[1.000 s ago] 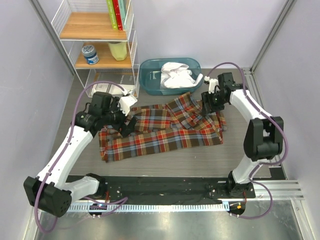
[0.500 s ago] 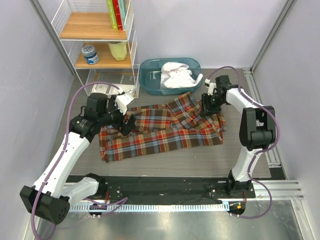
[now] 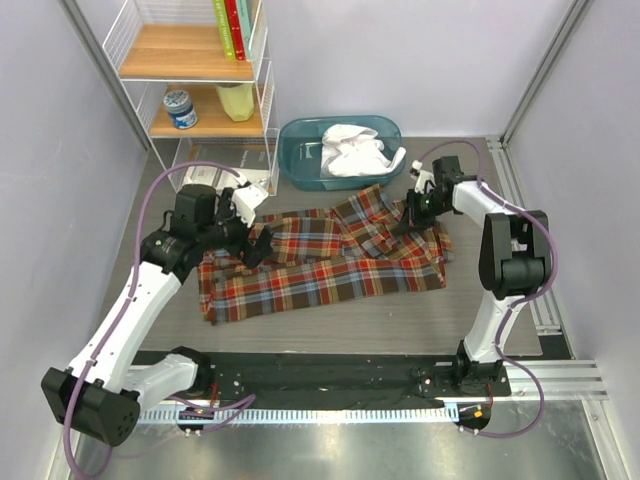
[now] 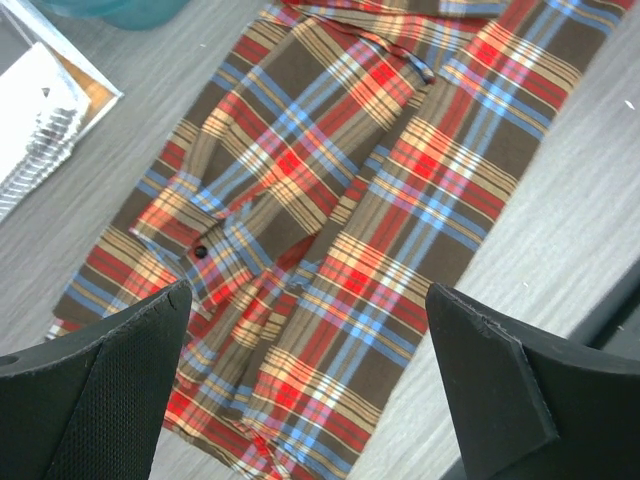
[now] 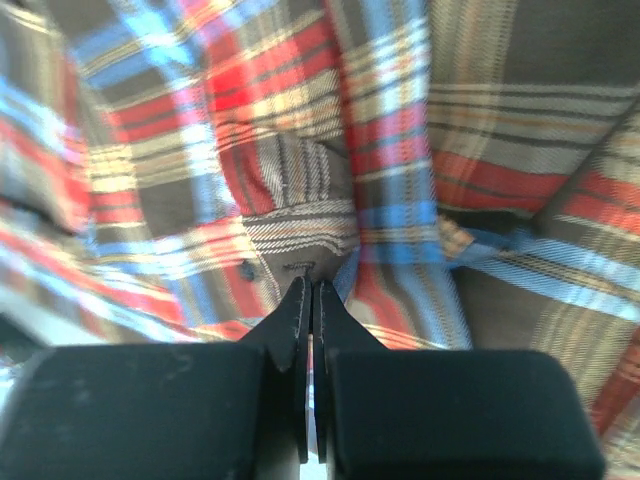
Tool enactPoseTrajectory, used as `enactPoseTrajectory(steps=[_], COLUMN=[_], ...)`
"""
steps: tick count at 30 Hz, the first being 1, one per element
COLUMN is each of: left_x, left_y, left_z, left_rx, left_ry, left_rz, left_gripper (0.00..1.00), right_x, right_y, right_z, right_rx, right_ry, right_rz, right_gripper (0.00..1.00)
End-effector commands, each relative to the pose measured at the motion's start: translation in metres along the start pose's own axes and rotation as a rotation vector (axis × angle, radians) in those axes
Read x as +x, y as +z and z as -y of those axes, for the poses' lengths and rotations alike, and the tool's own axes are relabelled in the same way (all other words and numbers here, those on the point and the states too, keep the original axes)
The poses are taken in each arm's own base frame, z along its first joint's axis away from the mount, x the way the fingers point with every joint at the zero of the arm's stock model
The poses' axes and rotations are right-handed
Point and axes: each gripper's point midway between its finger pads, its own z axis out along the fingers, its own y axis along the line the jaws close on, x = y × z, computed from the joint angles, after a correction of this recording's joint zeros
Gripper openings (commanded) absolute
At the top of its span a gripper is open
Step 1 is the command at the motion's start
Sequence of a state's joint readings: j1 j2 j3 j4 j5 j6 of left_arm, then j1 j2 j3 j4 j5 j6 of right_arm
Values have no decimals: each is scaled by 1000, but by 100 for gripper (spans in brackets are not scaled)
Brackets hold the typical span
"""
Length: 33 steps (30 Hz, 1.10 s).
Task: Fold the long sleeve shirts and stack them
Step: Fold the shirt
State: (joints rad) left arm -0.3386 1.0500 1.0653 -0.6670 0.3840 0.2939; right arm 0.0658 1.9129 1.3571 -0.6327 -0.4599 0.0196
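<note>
The plaid shirt (image 3: 320, 265) lies spread flat across the table (image 3: 330, 335). The left gripper (image 3: 256, 244) hovers over its left part, jaws wide apart. The right gripper (image 5: 308, 300) sits at its upper right corner, fingers pressed together, seemingly pinching a fold there.

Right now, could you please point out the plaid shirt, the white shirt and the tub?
plaid shirt (image 3: 320, 265), top view, its middle.
white shirt (image 3: 352, 150), top view, its crumpled middle.
tub (image 3: 298, 160), top view, its bare left side.
</note>
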Motion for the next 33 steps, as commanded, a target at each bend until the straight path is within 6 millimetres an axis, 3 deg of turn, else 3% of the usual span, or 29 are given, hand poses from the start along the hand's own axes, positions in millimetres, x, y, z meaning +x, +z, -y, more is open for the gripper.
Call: enactPoseTrajectory(steps=[1,2,5,7,8,10,14,15,16,18,19,21,22,24,28,33], left_x=[-15,-14,-17,-21,-23,-22,-7,3,29,50,77,95,118,141,167,190], left_y=[7,7,15,20,25,41,62,65,65,56,45,33,22,9,5,13], left_z=[-13,-10,10,17,23,30,15,2,-1,-8,-17,-31,-37,-55,-72,-78], left_rx=[-49,-27,115,164,182,201,157,104,126,184,212,246,271,250,224,241], left_ry=[25,33,71,86,102,135,197,218,211,279,202,201,156,152,162,147], left_rz=[56,54,71,85,84,56,-41,-103,-215,-318,-407,-471,-553,-622,-698,-775], left_gripper=[100,100,100,100,100,100,92,86,83,76,74,65,63,62,66,70], right_x=[-25,-31,-24,-37,-26,-32,-21,-19,-17,-14,-15,-18,-23,-26,-32,-34], right_y=[-35,-53,-69,-82,-77,-87,-82,-84,-84,-86,-91,-98,-107,-115,-129,-132], right_z=[-44,-55,-80,-93,-95,-106,-104,-105,-105,-106,-109,-114,-118,-123,-130,-131], right_rx=[-239,-270,-388,-462,-493,-548,-537,-539,-537,-541,-545,-556,-562,-572,-578,-567], right_ry=[97,99,245,269,307,358,382,376,373,358,343,316,295,269,226,207], right_rz=[162,219,278,372,365,404,395,397,396,397,409,426,448,464,490,490], right_gripper=[1,1,1,1,1,1,1,1,1,1,1,1,1,1,1,1])
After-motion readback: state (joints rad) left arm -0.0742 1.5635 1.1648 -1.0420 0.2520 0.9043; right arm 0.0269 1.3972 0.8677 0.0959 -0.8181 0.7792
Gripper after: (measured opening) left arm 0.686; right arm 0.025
